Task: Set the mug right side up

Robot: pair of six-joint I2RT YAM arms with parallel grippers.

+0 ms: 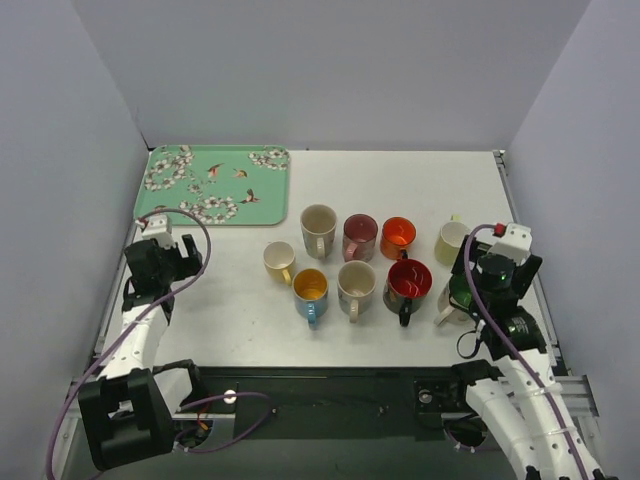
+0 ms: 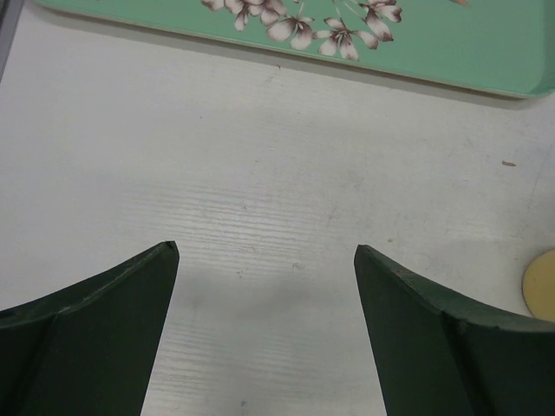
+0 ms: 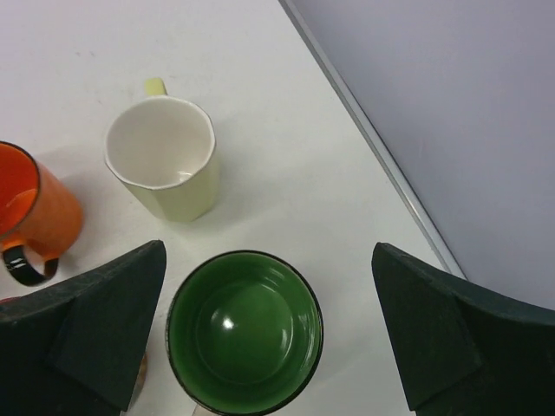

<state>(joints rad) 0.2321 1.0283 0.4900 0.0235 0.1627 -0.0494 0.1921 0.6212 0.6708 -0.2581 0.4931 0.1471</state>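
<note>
R claw (image 3: 269,256) hangs right over the green mug (image 3: 244,334), jaws wide apart, one finger each side, neither touching it afaict. Mug stands mouth up, nothing in it, nr the right edge of the tabletop (image 3: 286,130), on the near side of the pale mug (image 3: 165,152), with the orange mug (image 3: 35,208) off to the left. L claw (image 2: 266,251) is spread too, holding nothing, by the tray (image 2: 486,52) at the far-left corner. Looks like the let-go step; flip prob done. Next: R arm lifts straight up, clear of the rim, w/o nudging it.
</note>
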